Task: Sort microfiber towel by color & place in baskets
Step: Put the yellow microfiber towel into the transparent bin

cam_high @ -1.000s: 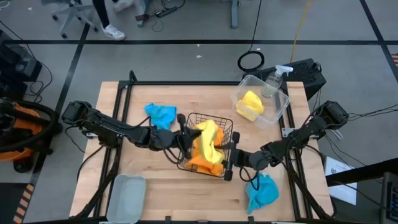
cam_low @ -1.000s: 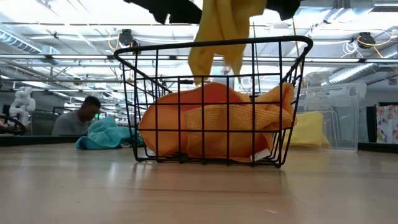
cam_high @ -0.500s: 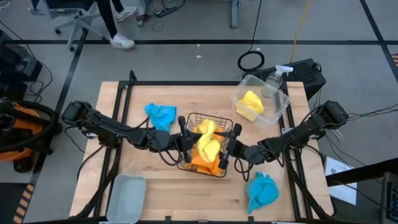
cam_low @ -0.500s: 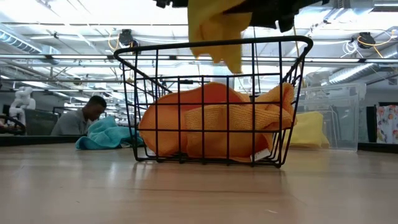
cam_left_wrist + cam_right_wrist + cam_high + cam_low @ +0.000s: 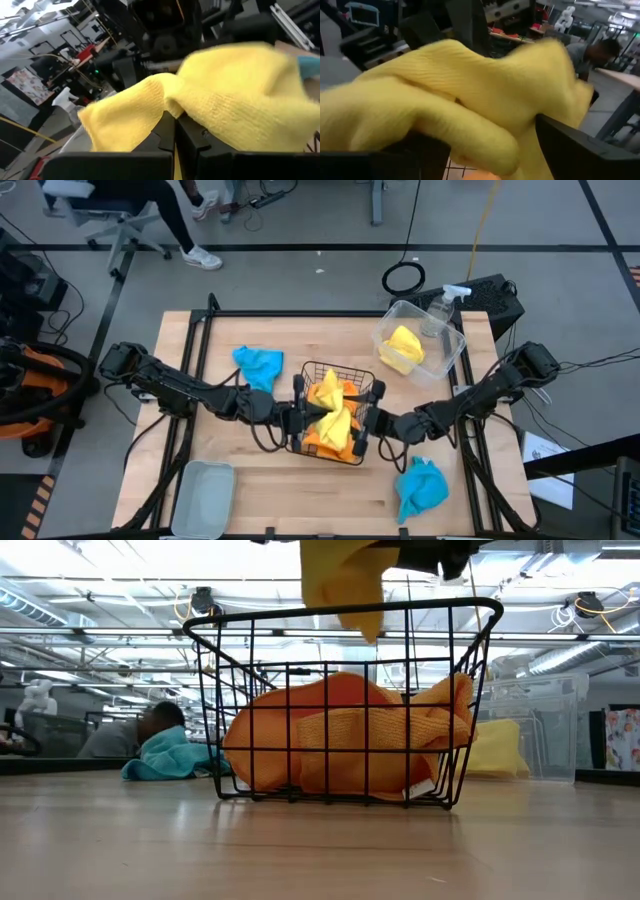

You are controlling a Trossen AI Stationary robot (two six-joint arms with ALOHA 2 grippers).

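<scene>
A bright yellow towel [image 5: 331, 406] hangs bunched over the black wire basket [image 5: 345, 367], its lower tip [image 5: 369, 632] just above the rim [image 5: 240, 616]. Two orange towels [image 5: 340, 735] lie inside the basket. My left gripper [image 5: 302, 412] is shut on the yellow towel from the basket's left. My right gripper [image 5: 363, 423] is open, with its fingers on either side of the towel's right part. One teal towel [image 5: 258, 365] lies left of the basket, and another [image 5: 420, 488] lies at the near right. The second yellow towel [image 5: 403, 348] sits in the clear tub [image 5: 448, 350]. My left gripper [image 5: 175, 139] pinches a fold of the yellow towel [image 5: 220, 107] between its two shut fingers, coming level from the table's left. The cloth drapes over the fingers and hangs lifted clear of the basket. My right gripper [image 5: 480, 150] is open around the towel's other bunched part [image 5: 470, 95], coming from the table's right. The cloth fills the gap and lies over one finger [image 5: 405, 150].
A pale grey-blue tray [image 5: 203, 498] sits at the near left corner. A clear spray bottle [image 5: 440, 310] stands in the tub at the far right. Bare wood shows along the near edge between the tray and the teal towel. A person sits in the room beyond the table.
My left gripper has raised the yellow towel, whose hanging end rose from inside the basket to rim height as it bunched up. My right gripper has moved toward the table's far side, closing in on the towel until its fingers stand around it.
</scene>
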